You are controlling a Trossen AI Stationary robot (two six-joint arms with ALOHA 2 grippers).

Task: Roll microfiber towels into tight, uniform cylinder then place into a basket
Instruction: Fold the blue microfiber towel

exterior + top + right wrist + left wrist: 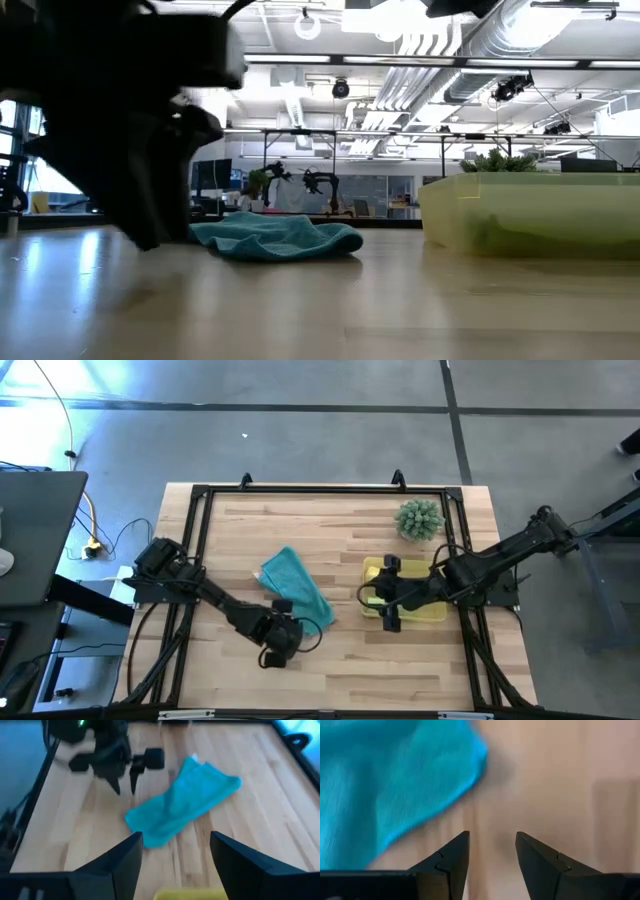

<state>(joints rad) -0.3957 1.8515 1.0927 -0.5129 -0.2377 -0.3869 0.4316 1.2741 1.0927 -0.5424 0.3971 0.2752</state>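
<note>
I'd bring my left claw (pixel 283 644), standing wide and empty just off the teal towel's (pixel 297 590) near corner, onto that corner and roll steadily along the cloth's length, keeping it tight. The towel lies loosely bunched mid-surface (pixel 330 670). My right claw (pixel 388 612) hovers wide and empty over the yellow basket (pixel 435 615) by the right edge, a spiky plant (pixel 419 518) behind it; beyond, an open workshop hall with ceiling ducts (pixel 470 40)

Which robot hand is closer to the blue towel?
Left. The left gripper hangs open just beside the teal towel, at its near corner, not touching it. The right gripper is farther off, open over the yellow basket.
</note>
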